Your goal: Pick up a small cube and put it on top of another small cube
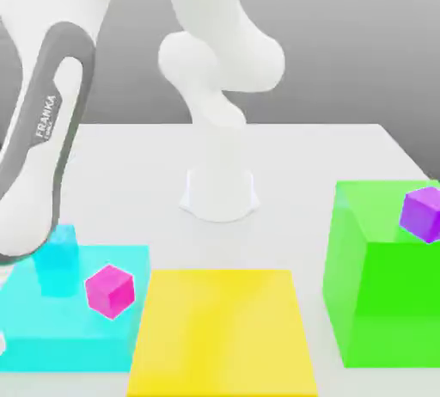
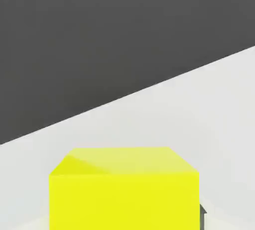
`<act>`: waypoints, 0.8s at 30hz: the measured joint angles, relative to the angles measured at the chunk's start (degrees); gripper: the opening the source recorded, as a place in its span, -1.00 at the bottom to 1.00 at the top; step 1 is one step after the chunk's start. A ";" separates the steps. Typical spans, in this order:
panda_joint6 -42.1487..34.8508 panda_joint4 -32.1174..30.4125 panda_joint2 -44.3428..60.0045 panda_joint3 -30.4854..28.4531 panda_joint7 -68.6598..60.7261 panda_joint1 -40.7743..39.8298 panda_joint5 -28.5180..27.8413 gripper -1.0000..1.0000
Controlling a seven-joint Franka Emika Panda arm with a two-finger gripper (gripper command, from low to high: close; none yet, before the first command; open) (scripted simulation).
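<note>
**Jaws clamped on the yellow cube**

Jaws are closing tight on the small yellow cube [image 2: 124,189], as the hand view is showing: the cube is sitting right under the camera, 1 flat face turned toward it and its top face catching light. Being a cube, it has no long axis; its edges are running square to the camera. A dark sliver of a fingertip [image 2: 202,216] is pressing against 1 side. Beyond it the white table [image 2: 199,124] is stretching to a straight edge, with dark grey room behind.

In the exterior view the white arm [image 1: 43,146] is reaching down at the exterior view's left, over a cyan slab [image 1: 51,335]. On that slab a cyan cube [image 1: 58,271] and a magenta cube [image 1: 110,290] are resting near each other. A large flat yellow slab [image 1: 222,331] is lying in the middle, and a big green block [image 1: 387,275] at the right is carrying a purple cube [image 1: 423,212]. Grey wall is filling the background.
</note>
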 joint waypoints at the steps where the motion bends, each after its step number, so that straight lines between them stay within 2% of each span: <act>1: -0.36 -1.66 -2.02 0.11 -0.17 0.50 -0.11 -1.00; 8: -2.07 -13.89 -16.68 1.05 0.36 4.12 -3.57 -1.00; 17: -4.01 -29.79 -35.85 4.13 6.34 6.63 -15.17 -1.00; 24: 0.62 -32.87 -34.37 4.39 5.48 7.09 -14.53 -1.00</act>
